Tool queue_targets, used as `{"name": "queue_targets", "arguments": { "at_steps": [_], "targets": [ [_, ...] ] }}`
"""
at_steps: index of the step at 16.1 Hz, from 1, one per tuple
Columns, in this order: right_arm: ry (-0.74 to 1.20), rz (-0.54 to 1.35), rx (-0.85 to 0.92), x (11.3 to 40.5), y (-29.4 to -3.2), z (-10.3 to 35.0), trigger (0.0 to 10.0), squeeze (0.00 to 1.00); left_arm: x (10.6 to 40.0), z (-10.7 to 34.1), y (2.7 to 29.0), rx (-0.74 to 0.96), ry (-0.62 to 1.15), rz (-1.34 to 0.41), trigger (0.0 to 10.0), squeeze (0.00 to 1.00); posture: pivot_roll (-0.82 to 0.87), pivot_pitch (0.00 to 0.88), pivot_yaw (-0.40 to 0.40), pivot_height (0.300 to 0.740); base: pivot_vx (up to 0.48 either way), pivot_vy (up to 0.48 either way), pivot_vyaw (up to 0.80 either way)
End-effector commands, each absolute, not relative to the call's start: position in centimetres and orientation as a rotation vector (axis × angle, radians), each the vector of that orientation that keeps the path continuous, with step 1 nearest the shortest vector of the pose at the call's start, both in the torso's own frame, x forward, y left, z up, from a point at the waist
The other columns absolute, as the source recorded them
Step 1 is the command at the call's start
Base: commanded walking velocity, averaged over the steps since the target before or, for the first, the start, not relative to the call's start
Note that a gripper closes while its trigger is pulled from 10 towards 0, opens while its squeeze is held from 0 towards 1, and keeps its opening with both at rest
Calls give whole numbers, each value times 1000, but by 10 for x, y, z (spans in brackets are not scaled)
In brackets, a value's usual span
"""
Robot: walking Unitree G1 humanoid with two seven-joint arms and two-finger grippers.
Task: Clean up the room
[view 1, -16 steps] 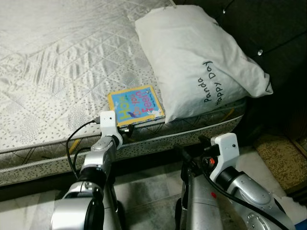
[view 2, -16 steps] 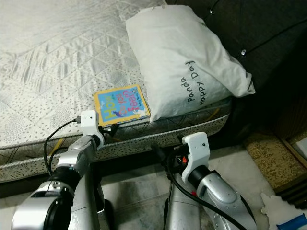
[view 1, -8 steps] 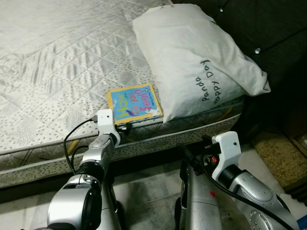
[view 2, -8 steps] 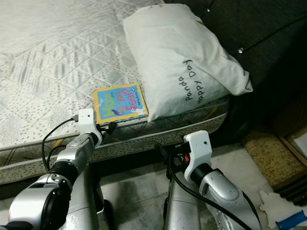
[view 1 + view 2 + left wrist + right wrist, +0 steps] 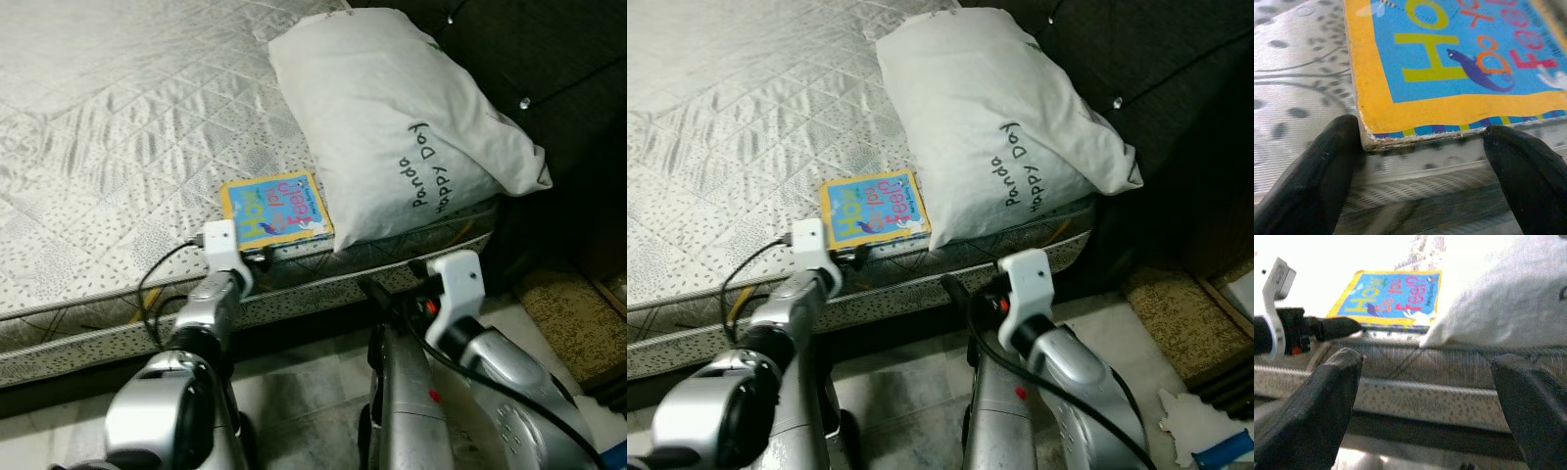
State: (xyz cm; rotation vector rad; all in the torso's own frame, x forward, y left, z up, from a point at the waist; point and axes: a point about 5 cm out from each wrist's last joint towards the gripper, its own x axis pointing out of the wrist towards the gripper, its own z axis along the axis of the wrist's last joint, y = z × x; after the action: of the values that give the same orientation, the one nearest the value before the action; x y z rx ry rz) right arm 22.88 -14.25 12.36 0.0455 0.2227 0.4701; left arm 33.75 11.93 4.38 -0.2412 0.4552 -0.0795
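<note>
left arm: silver, rising from lower left of head view | left gripper: fingers spread apart | right arm: silver, lower right of head view | right gripper: held low at frame centre, fingers wide apart, nothing between them

Glossy cardboard book with a frayed corner lies on a sheeny quilted cloth mattress.

- My left gripper straddles the book's near edge, fingers spread.
- The pillow crowds the book's right side; open mattress lies left.
</note>
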Motion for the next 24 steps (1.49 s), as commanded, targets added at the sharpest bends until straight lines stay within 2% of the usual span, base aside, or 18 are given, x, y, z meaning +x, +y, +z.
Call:
{"name": "queue_targets", "arguments": {
  "at_steps": [1, 7, 9, 10, 12, 14, 19, 24],
  "targets": [
    [215, 469, 38, 232, -141, 122, 10000, 0, 336, 44, 118, -246, 447, -74, 10000, 0, -207, 18, 29, 514, 0, 0, 0],
    [161, 499, 51, 262, -127, 117, 10000, 0, 309, 48, 117, -195, 404, -117, 10000, 0, -117, 0, 30, 514, 0, 0, 0],
    [123, 504, 77, 276, -121, 120, 10000, 0, 295, 60, 124, -166, 356, -130, 10000, 0, -84, 0, 25, 514, 0, 0, 0],
    [105, 504, 82, 282, -119, 123, 10000, 0, 292, 67, 129, -156, 313, -122, 10000, 0, -75, 0, 24, 514, 0, 0, 0],
    [18, 475, 124, 298, -117, 136, 10000, 0, 286, 97, 145, -117, 117, -34, 10000, 0, -57, 0, 25, 514, 0, 0, 0],
    [-17, 416, 182, 318, -116, 142, 10000, 0, 286, 119, 164, -76, -20, 81, 10000, 0, -41, 0, 23, 514, 0, 0, 0],
    [-106, 299, 272, 338, -119, 153, 10000, 0, 292, 130, 188, -4, -88, 181, 10000, 0, -40, 0, 32, 514, 0, 0, 0],
    [-158, 285, 293, 352, -119, 166, 10000, 0, 297, 132, 187, 1, -113, 197, 10000, 0, -36, 0, 23, 569, 0, 0, 0]
  ]
}}
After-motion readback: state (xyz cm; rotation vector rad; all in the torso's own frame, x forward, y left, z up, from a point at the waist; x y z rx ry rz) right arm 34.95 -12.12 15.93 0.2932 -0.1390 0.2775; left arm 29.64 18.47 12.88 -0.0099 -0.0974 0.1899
